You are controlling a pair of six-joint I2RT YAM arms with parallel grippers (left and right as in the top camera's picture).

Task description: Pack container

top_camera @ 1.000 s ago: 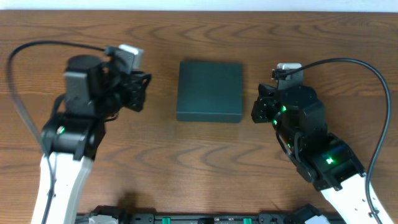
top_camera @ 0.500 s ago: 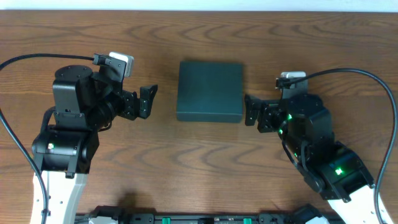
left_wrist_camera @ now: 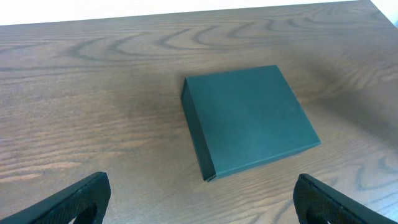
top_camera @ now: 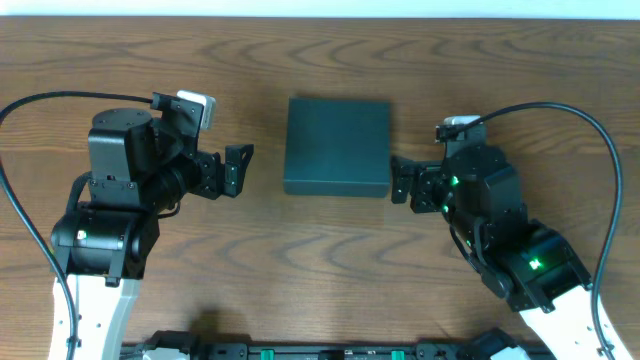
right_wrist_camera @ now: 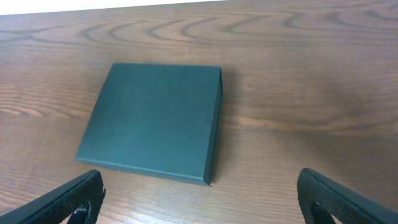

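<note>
The container (top_camera: 338, 146) is a dark teal-green square box lying flat on the wooden table with its lid shut. My left gripper (top_camera: 238, 170) hovers a little to its left, open and empty, pointing toward it. My right gripper (top_camera: 399, 180) stands close to the box's lower right corner, also open and empty. In the left wrist view the container (left_wrist_camera: 249, 118) lies ahead of the wide-apart fingers (left_wrist_camera: 81, 199), with the left gripper (left_wrist_camera: 200, 196) holding nothing. In the right wrist view the container (right_wrist_camera: 152, 121) lies just ahead of the right gripper (right_wrist_camera: 199, 194).
The brown wooden table (top_camera: 320, 270) runs to a pale far edge (top_camera: 320, 12). Black cables (top_camera: 560, 110) loop out from both arms. A dark rail (top_camera: 320, 352) lies along the near edge.
The left gripper has gone from partly open to wide open, and the right from shut to wide open. The left arm swung its fingers toward the container, and the right gripper edged closer to the box's right side.
</note>
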